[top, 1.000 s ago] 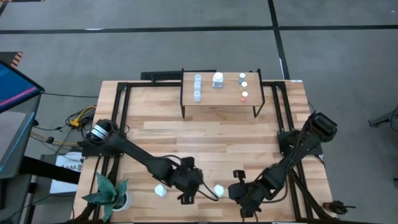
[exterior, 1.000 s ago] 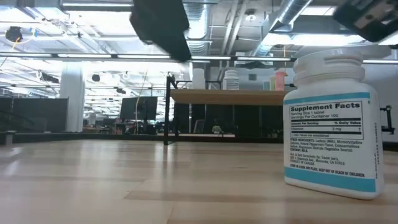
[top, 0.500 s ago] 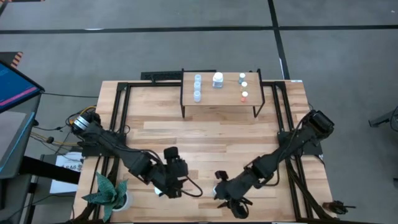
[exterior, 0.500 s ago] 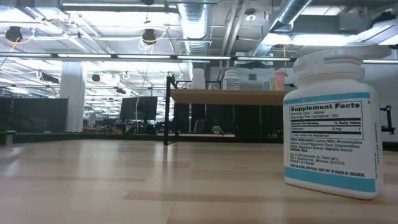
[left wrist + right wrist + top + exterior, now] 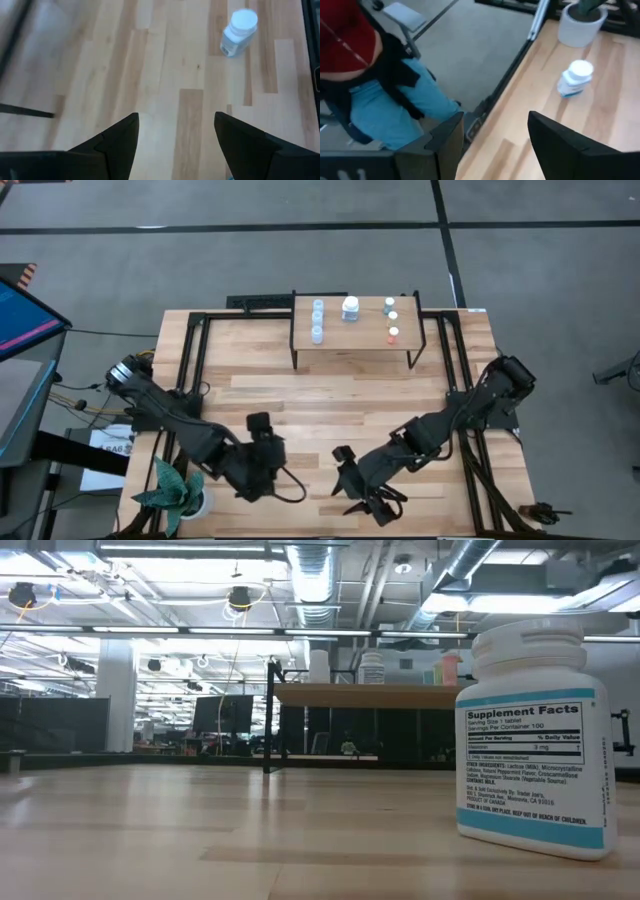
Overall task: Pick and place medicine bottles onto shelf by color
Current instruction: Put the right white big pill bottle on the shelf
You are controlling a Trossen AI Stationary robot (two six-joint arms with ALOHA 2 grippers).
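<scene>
From above, the shelf [image 5: 352,328], a small light-wood board on thin black legs, stands in the upper middle of the frame. On it sit three pale-blue-capped bottles [image 5: 317,320] at its left, one larger white bottle [image 5: 350,308] in the middle, and three small bottles with mixed caps [image 5: 391,318] at its right. The left gripper [image 5: 256,467] sits low and left of centre; the right gripper [image 5: 362,498] is at lower centre. Neither loose white bottle shows here, both arms covering that strip of tabletop [image 5: 330,395].

At table height, a white supplement bottle [image 5: 531,738] fills the right of the frame: smooth plastic, ribbed cap, printed label with a teal band. The shelf is far behind at centre.

The left wrist view shows its fingers [image 5: 118,138] spread wide and empty over pale planks, with a white bottle [image 5: 238,32] upright at upper right, well apart.

The right wrist view shows its fingers [image 5: 445,138] also spread wide, empty. A white bottle [image 5: 575,77] stands at right near the white plant pot [image 5: 580,22]; a person [image 5: 365,70] is beyond the table edge at left.

The risk: both bottles are light, smooth and tall, so an off-centre approach could tip one, and the arms work close enough to foul each other.
</scene>
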